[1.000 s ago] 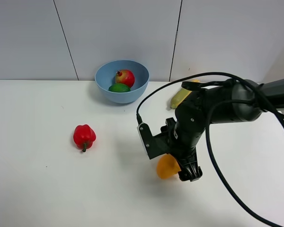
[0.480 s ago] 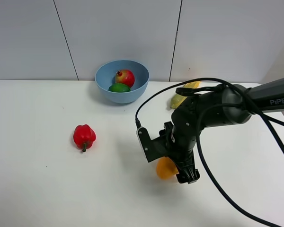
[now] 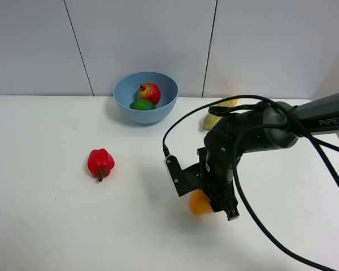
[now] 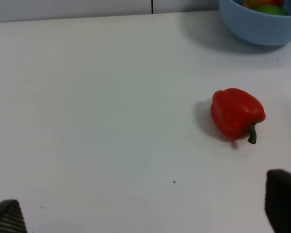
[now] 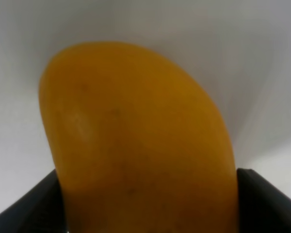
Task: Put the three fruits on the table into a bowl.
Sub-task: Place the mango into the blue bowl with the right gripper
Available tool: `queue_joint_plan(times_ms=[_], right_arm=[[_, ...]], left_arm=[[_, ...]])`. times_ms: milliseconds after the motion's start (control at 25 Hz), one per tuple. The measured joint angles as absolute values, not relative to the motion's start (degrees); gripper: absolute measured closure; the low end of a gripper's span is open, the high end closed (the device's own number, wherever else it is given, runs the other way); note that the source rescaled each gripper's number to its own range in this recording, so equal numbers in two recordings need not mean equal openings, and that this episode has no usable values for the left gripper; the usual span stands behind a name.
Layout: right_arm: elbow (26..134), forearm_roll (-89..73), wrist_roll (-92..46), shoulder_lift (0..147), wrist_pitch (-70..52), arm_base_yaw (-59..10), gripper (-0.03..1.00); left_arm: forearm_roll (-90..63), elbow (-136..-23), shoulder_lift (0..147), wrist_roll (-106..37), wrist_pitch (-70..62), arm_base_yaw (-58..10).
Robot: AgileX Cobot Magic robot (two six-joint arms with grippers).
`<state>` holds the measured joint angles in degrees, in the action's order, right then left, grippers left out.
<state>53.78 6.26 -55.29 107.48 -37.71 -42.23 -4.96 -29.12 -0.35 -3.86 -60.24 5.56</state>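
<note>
The orange-yellow mango (image 3: 200, 204) lies on the white table (image 3: 45, 226) at the front, right of centre. My right gripper (image 3: 214, 206) is down over it, a finger against each side. In the right wrist view the mango (image 5: 136, 141) fills the space between the two dark fingers (image 5: 26, 206). The light-blue bowl (image 3: 150, 116) stands at the back and holds the red pomegranate (image 3: 150, 92) and the green lime (image 3: 142, 105). My left gripper (image 4: 145, 216) is open and empty, seen only in its wrist view.
A red bell pepper (image 3: 100, 162) lies left of centre; it also shows in the left wrist view (image 4: 236, 114), with the bowl (image 4: 262, 29) beyond it. A yellow-green corn cob (image 3: 213, 118) lies behind the right arm. A black cable loops over that arm.
The right arm has come down lower over the mango and its fingers now sit against the fruit. The mango has shifted slightly toward the front. Nothing else has moved.
</note>
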Motion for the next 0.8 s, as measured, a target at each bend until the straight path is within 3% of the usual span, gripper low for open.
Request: queue_joint_plan(times_ms=[160, 400, 800], right_arm=[[57.33, 4.49, -48.74, 104.58, -42.91, -42.23, 0.92], [68.56, -1.56, -25.4, 98.46, -44.5, -41.75, 0.92], [86.26, 2.4, 4.76, 106.92, -19.65, -35.71, 0.92]], left_arm=[[-4.96, -29.12, -0.35, -3.86, -60.24, 5.56], [-4.96, -29.12, -0.35, -3.86, -60.24, 5.56], [-4.96, -29.12, -0.35, -3.86, -60.24, 5.56]])
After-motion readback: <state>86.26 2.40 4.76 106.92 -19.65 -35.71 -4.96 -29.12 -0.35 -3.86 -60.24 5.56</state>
